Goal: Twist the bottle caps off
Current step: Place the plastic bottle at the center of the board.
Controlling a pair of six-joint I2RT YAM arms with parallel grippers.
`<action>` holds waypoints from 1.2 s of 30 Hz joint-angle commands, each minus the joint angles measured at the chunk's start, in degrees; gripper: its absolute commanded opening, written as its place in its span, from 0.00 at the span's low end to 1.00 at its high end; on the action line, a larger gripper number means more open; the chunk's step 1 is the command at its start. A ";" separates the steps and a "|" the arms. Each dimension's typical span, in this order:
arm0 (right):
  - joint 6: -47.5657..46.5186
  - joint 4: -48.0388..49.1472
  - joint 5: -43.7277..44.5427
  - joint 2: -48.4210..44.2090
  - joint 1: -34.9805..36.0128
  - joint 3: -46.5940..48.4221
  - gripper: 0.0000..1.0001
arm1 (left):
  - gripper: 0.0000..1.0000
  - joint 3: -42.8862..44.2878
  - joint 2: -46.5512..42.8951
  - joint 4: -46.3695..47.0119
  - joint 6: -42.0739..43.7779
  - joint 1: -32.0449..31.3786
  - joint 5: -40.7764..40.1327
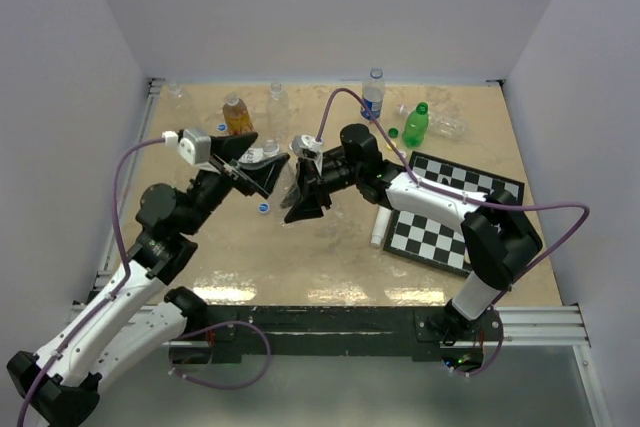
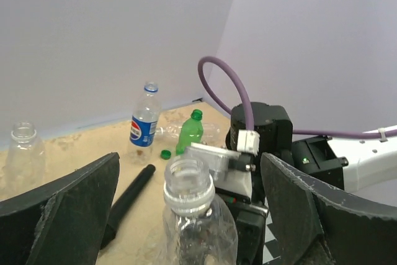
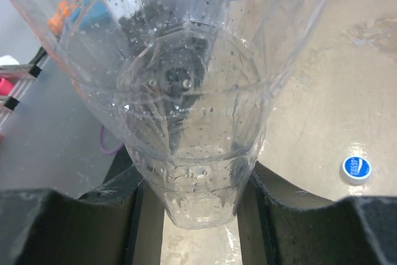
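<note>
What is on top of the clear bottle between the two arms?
Nothing: no cap. The clear bottle shows an open mouth with a white ring below it. Nothing covers the mouth in the left wrist view.

Both arms reach inward, nearly meeting; left gripper (image 2: 189,178) gapes wide, right gripper (image 3: 197,184) clamps the clear bottle (image 3: 186,60) at its base.

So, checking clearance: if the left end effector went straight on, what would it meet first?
Probably the uncapped clear bottle, whose neck stands between its open fingers; depth is hard to judge.
</note>
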 commanded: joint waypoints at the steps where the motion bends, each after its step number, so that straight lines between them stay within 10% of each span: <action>1: -8.26 -5.43 1.48 -0.12 0.12 3.00 0.29 | 1.00 10.11 3.55 -22.76 4.29 2.71 3.72; 9: -9.85 -6.92 1.31 -0.38 0.21 3.27 0.29 | 0.88 19.34 9.18 -32.99 6.31 5.70 9.62; 28: -10.46 -7.89 0.96 0.41 0.21 3.71 0.30 | 0.23 23.39 9.98 -36.60 11.23 5.79 12.43; 31: -10.99 -8.24 1.04 0.41 0.21 3.79 0.41 | 0.01 23.39 9.89 -37.12 13.07 5.79 13.05; 36: -14.41 -12.19 1.66 -0.03 0.21 5.02 0.84 | 0.00 21.38 6.38 -36.86 16.41 5.79 11.39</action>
